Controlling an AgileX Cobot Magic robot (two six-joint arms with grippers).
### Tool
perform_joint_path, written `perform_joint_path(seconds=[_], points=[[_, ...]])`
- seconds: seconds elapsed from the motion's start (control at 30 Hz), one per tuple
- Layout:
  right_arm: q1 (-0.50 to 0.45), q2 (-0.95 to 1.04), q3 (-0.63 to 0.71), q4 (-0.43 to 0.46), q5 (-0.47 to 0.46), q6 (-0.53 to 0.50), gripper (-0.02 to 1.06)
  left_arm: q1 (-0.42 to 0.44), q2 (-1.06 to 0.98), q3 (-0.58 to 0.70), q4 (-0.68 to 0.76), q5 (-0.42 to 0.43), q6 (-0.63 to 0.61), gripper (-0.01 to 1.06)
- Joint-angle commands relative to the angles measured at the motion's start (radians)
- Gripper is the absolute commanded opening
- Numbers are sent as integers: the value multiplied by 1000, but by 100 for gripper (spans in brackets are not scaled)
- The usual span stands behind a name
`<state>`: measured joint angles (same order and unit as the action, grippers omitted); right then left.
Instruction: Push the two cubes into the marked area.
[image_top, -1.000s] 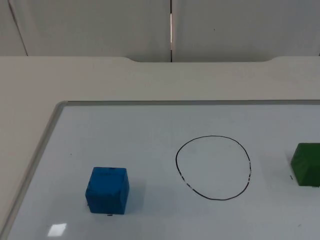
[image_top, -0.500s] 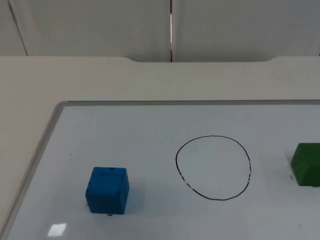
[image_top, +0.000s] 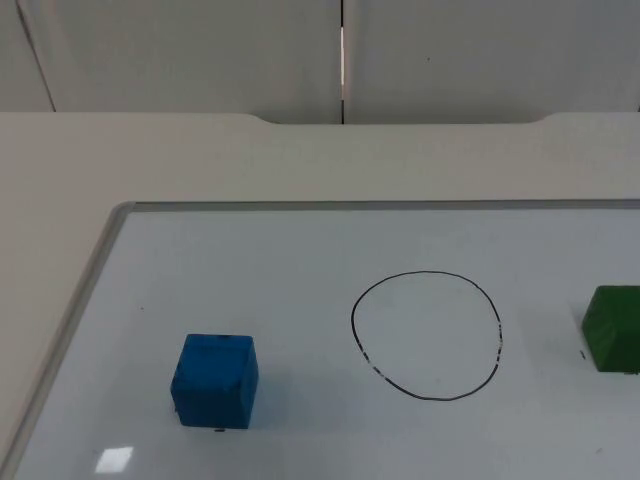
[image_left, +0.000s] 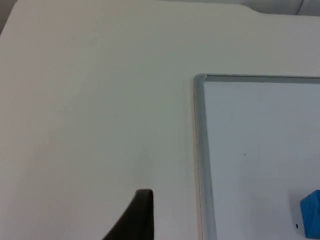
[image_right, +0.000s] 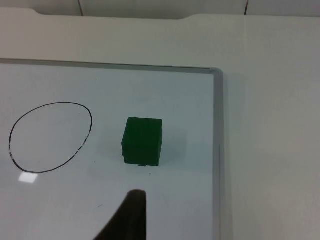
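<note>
You have the white surface (image_top: 60, 170) running back to the grey wall (image_top: 200, 50), and on it lies a whiteboard (image_top: 250, 280) with a pale metal frame. Drawn on the board is a black circle (image_top: 426, 335), the marked area, with nothing inside it. Your blue cube (image_top: 215, 380) sits on the board well apart from the circle on its left side, and your green cube (image_top: 614, 328) sits on the board to the circle's right, outside the line and nearer to it than the blue one. In the right wrist view you see the green cube (image_right: 143, 141) between the circle (image_right: 50, 136) and the board's right frame edge (image_right: 218, 150), touching neither.

Your left hand (image_left: 131, 220) hangs over the bare surface just outside the board's left frame (image_left: 198, 160), with a corner of the blue cube (image_left: 311, 212) off to its side. Your right hand (image_right: 125, 217) hangs over the board on the near side of the green cube, apart from it. For both hands you cannot tell whether the fingers are spread or pressed together; one dark fingertip (image_right: 132, 205) of each is what you get.
</note>
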<state>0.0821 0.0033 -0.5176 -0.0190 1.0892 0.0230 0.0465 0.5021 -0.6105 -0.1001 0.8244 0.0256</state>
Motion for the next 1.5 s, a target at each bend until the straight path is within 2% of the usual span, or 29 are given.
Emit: perform_joint_path(seconds=[0.0,0.23,0.37,0.4,0.47,0.53,0.57,0.6,0.7,0.73,0.83,1.2,1.47], points=[[-7,-3,3,4,-10,-12,105,2,19,-5,-15,-21,7,105],[-7,-3,3,-2,-10,-12,105,2,91,-5,-73,-61,62,97],[-7,-3,3,-2,-10,-12,105,2,171,-5,-136,-92,120,85],[-7,-3,3,-2,-10,-12,105,2,171,-5,-136,-92,120,85],[-7,-3,3,-2,-10,-12,105,2,217,-5,-149,-101,128,76],[-7,-3,3,-2,-10,-12,105,2,267,-5,-167,-108,152,61],[-7,-3,3,-2,-10,-12,105,2,267,-5,-167,-108,152,61],[-7,-3,3,-2,-10,-12,105,2,297,-5,-201,-118,191,49],[-7,-3,3,-2,-10,-12,105,2,355,-5,-335,-153,324,25],[-7,-3,3,-2,-10,-12,105,2,355,-5,-335,-153,324,25],[-7,-3,3,-2,-10,-12,105,2,416,-5,-451,-186,409,14],[-7,-3,3,-2,-10,-12,105,2,611,-5,-492,-215,422,13],[-7,-3,3,-2,-10,-12,105,2,771,-5,-526,-284,422,13]])
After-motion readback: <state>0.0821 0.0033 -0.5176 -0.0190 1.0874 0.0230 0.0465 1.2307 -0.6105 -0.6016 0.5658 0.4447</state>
